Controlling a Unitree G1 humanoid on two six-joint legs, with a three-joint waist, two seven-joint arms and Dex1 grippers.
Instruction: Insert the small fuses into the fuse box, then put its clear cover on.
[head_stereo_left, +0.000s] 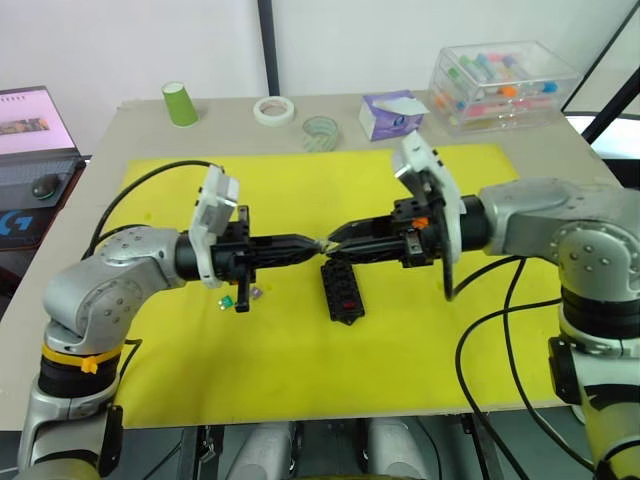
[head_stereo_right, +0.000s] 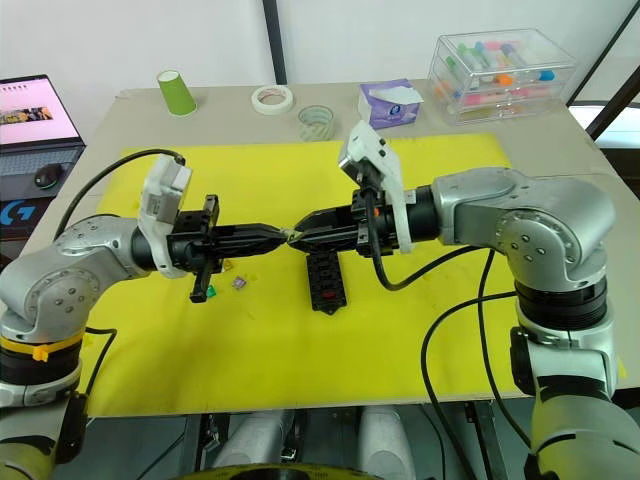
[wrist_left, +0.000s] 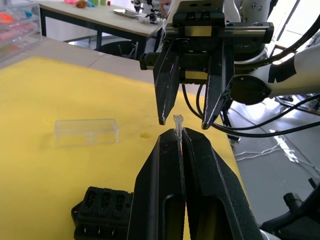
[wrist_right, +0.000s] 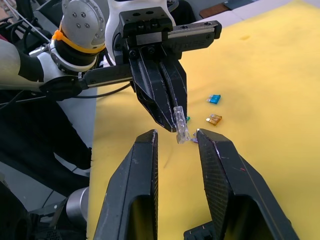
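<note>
Now your left tool (wrist_left: 180, 142) pinches a clear fuse (wrist_right: 181, 125) upright, tip-first toward the right tool (wrist_right: 175, 137), whose fingers stand spread either side; close straight in

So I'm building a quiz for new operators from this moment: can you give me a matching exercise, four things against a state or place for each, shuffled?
Things:
1. left end effector
2. right end effector
3. clear cover
4. fuse box

States or places:
A. lying alone on the yellow mat
B. open, fingers either side of a clear fuse
C. shut on the clear fuse
D. on the mat below the two meeting end effectors, something red in one slot

Pairs: 1-C, 2-B, 3-A, 4-D
</note>
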